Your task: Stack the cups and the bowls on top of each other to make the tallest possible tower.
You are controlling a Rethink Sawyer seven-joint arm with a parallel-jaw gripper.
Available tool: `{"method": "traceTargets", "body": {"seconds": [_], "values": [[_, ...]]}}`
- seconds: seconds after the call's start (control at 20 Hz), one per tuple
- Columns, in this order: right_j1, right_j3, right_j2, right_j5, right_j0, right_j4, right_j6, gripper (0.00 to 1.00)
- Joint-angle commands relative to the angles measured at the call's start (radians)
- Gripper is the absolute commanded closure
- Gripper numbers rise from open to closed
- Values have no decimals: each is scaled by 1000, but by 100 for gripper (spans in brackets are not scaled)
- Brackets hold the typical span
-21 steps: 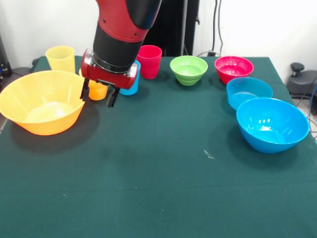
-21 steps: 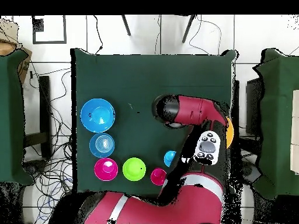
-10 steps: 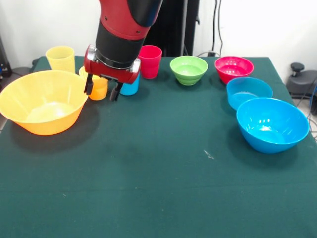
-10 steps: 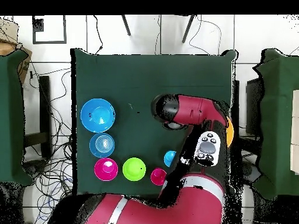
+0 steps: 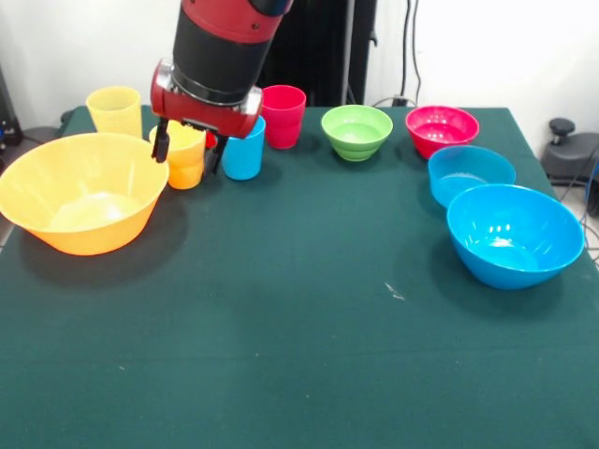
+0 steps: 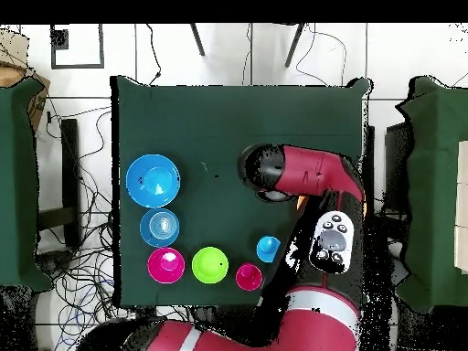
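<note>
My tool hangs spread over the small orange plastic cup, one dark finger on each side of it, near the counter's far edge; I cannot tell whether the fingers touch the cup. The cup stands upright on the green-covered counter, just beside the rim of the large orange glossy plastic bowl, which sits at the far left corner area in the front view. A light blue plastic cup stands just on the other side of my tool, close to the orange cup. Behind them along the far edge stand a yellow plastic cup and a red plastic cup. Farther along that edge sit a small green glossy bowl and a small magenta glossy bowl. Toward the right edge a small blue bowl touches or nearly touches the large blue glossy bowl in front of it. Nothing is stacked; every piece rests separately on the counter. From overhead my red arm covers the orange pieces.
</note>
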State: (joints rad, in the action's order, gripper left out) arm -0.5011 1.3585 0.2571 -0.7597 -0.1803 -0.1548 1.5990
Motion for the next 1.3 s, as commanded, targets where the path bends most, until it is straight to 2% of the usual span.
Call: {"method": "traceTargets", "body": {"seconds": [0.05,1.3], "values": [[-34,93,-133,-87,-29,-89,-176,0],[81,8,-152,-64,-62,-155,-119,0]]}}
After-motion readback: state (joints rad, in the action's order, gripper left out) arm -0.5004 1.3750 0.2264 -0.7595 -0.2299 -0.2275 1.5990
